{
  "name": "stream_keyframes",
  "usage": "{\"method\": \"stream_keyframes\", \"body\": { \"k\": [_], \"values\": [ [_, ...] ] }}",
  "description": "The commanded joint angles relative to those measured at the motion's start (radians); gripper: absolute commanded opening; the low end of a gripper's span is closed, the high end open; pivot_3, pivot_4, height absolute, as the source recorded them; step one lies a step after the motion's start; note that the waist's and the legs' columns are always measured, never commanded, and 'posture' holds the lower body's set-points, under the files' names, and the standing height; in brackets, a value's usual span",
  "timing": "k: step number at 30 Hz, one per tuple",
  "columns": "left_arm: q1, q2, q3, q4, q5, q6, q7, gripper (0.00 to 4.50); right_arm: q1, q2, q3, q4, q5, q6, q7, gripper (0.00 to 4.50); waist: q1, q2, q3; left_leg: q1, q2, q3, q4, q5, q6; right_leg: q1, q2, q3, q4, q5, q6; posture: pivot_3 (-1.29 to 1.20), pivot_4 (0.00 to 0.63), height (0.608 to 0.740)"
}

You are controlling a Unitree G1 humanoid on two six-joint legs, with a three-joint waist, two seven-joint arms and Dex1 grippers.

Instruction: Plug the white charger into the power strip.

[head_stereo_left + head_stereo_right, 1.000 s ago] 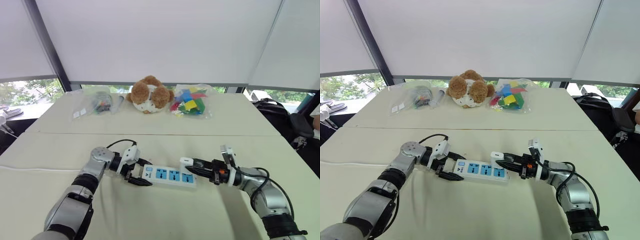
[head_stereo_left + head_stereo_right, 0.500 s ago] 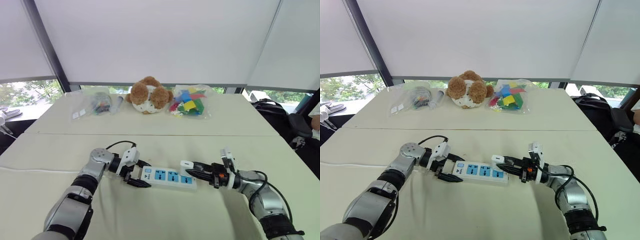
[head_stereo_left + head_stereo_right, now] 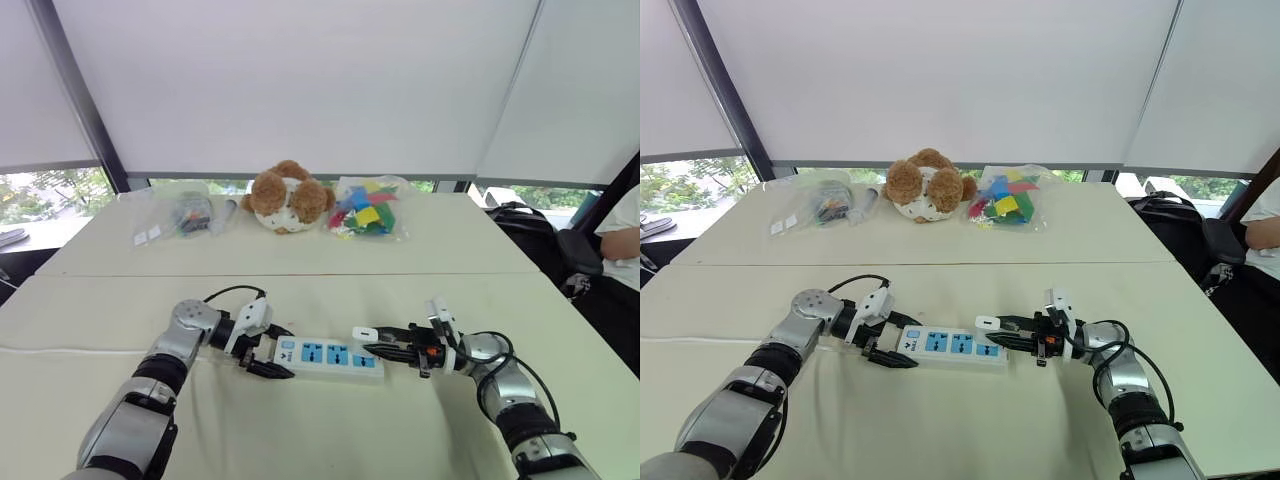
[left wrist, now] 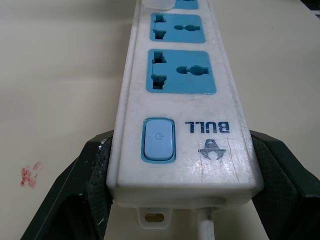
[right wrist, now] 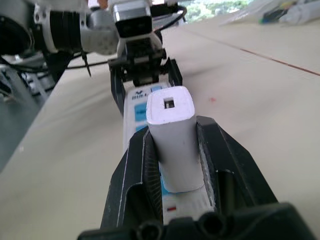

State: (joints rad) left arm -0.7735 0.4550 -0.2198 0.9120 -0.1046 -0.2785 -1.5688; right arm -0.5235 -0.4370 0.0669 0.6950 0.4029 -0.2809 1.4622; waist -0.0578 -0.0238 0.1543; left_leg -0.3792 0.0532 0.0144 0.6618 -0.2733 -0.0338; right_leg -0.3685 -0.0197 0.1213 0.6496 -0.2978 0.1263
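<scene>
my left gripper [image 3: 268, 366] jaws clamp the long white power strip [image 3: 330, 356]; right gripper [image 3: 368, 343] jaws hold the small white charger [image 3: 365, 333] over its far socket. next i seat the prongs.

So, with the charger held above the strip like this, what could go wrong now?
1. The small white charger, gripped in the right gripper, may meet the blue socket panels tilted, so its prongs could miss the holes.
2. The left gripper clamps only the switch end of the long white power strip; pushing could swing the far end.
</scene>
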Motion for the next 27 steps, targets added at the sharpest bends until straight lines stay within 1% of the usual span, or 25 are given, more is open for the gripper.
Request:
{"method": "stream_keyframes", "body": {
  "k": [1, 5, 10, 13, 19, 22, 23, 25, 26, 27],
  "values": [
    [0.047, 0.019, -0.048, -0.058, 0.042, 0.022, -0.045, 3.05, 0.019, -0.01, 0.052, 0.182, -0.138, -0.031, -0.013, 0.63, -0.008, -0.002, -0.002, 0.005, 0.0, 0.0, -0.001, 0.0, 0.0, 0.004, 0.0, 0.0, 0.0, -0.001, -0.002, 0.0, 0.15, 0.739],
    [0.083, 0.036, -0.041, -0.131, 0.028, 0.063, -0.041, 3.05, -0.001, 0.004, 0.071, 0.27, -0.162, -0.051, -0.011, 0.63, -0.013, -0.01, -0.01, 0.008, 0.001, -0.001, -0.003, -0.001, 0.001, 0.007, 0.0, 0.0, -0.001, -0.003, -0.005, 0.0, 0.15, 0.739],
    [0.116, 0.056, -0.036, -0.193, 0.023, 0.099, -0.029, 3.05, -0.024, 0.012, 0.07, 0.304, -0.158, -0.063, -0.011, 0.63, -0.014, -0.016, -0.014, 0.015, 0.002, 0.0, -0.009, -0.001, 0.001, 0.01, 0.0, 0.0, -0.001, -0.004, -0.007, 0.0, 0.15, 0.739],
    [0.122, 0.062, -0.033, -0.2, 0.024, 0.108, -0.019, 3.05, -0.033, 0.011, 0.062, 0.306, -0.147, -0.064, -0.012, 0.63, -0.014, -0.017, -0.014, 0.023, 0.002, 0.001, -0.014, -0.001, 0.001, 0.015, 0.0, 0.0, -0.002, -0.008, -0.015, 0.0, 0.15, 0.739],
    [0.114, 0.043, -0.027, -0.171, 0.027, 0.101, 0.013, 3.05, -0.034, -0.012, 0.013, 0.224, -0.099, -0.056, -0.023, 0.63, -0.012, -0.016, -0.014, 0.023, 0.006, 0.002, -0.014, -0.001, 0.001, 0.014, 0.001, 0.0, -0.001, -0.008, -0.017, 0.0, 0.15, 0.739],
    [0.107, 0.027, -0.024, -0.153, 0.027, 0.093, 0.027, 3.05, -0.019, -0.032, -0.022, 0.129, -0.066, -0.022, -0.022, 2.21, -0.002, -0.013, -0.011, 0.021, 0.006, 0.004, -0.014, -0.001, 0.001, 0.012, -0.001, 0.0, -0.002, -0.009, -0.017, 0.0, 0.15, 0.739],
    [0.104, 0.021, -0.022, -0.147, 0.027, 0.088, 0.032, 3.05, -0.01, -0.036, -0.04, 0.081, -0.055, -0.019, -0.036, 2.65, 0.0, -0.008, -0.01, 0.018, 0.006, 0.004, -0.015, -0.001, 0.001, 0.009, -0.004, 0.0, -0.001, -0.009, -0.017, 0.0, 0.15, 0.739],
    [0.099, 0.007, -0.019, -0.139, 0.027, 0.079, 0.046, 3.05, 0.012, -0.045, -0.076, -0.012, -0.032, -0.006, -0.069, 3.78, -0.001, -0.004, -0.009, 0.01, 0.004, 0.006, -0.015, -0.001, 0.001, 0.001, -0.007, 0.0, -0.001, -0.008, -0.016, 0.0, 0.15, 0.739],
    [0.098, 0.003, -0.013, -0.139, 0.024, 0.076, 0.054, 3.05, 0.034, -0.057, -0.095, -0.091, -0.017, 0.011, -0.094, 4.24, 0.0, -0.003, -0.009, 0.005, 0.0, 0.006, -0.014, -0.001, 0.001, -0.004, -0.007, 0.001, 0.0, -0.008, -0.016, 0.0, 0.15, 0.739],
    [0.098, 0.0, -0.005, -0.143, 0.02, 0.076, 0.068, 3.05, 0.064, -0.074, -0.119, -0.185, 0.004, 0.04, -0.124, 4.44, 0.004, 0.0, -0.007, 0.004, -0.001, 0.006, -0.014, -0.001, 0.001, -0.005, -0.007, 0.001, 0.0, -0.008, -0.015, 0.0, 0.15, 0.739]
  ]
}}
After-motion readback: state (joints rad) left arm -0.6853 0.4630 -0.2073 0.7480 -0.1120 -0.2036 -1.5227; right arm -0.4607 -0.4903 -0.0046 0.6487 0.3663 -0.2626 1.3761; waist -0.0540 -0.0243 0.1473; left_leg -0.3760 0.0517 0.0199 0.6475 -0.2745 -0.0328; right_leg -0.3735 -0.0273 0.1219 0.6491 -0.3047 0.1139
